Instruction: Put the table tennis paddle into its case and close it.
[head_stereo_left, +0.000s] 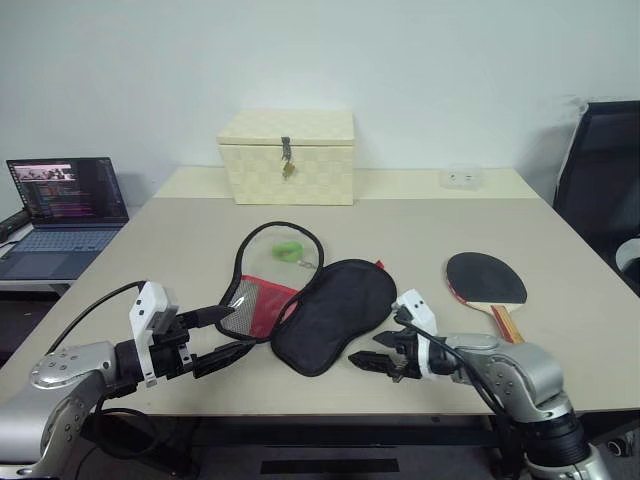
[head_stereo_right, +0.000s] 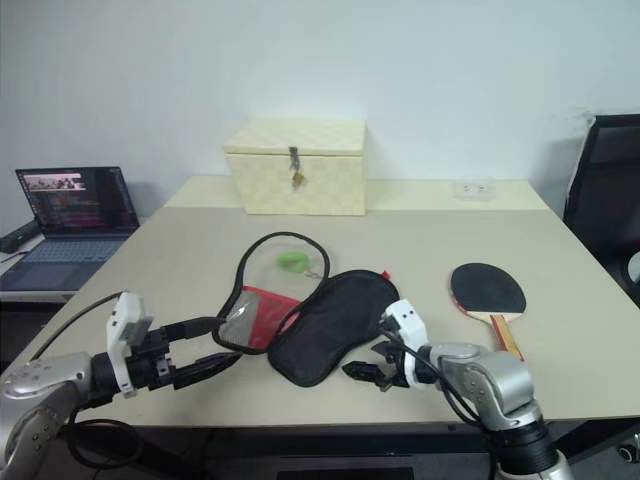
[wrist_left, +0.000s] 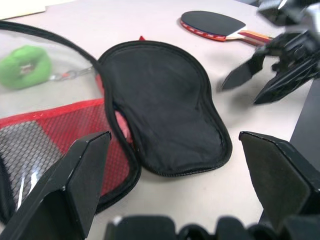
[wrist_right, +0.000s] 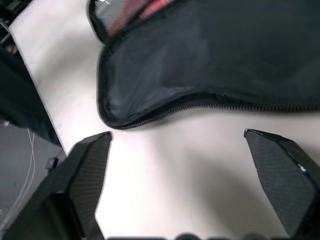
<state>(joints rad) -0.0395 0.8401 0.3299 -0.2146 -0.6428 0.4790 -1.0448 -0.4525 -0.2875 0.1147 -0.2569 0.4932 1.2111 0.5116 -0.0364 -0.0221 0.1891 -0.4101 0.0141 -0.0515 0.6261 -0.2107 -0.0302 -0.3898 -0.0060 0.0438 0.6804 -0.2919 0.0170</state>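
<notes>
On beige table (head_stereo_left: 180, 250), cream box (head_stereo_left: 287, 156); laptop (head_stereo_left: 62, 212) on side desk

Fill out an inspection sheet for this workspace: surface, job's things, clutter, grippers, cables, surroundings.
Surface: beige table, flat.
Job's things: case lies unzipped and spread open mid-table; table tennis paddle lies apart from it, toward the robot's right, black face up.
Clutter: cream latched box at the far edge; small white item near it.
Grippers: left gripper open beside the case; right gripper open, empty.
Cables: the arms' black cables over the table.
Surroundings: laptop on side desk; black chair.
</notes>
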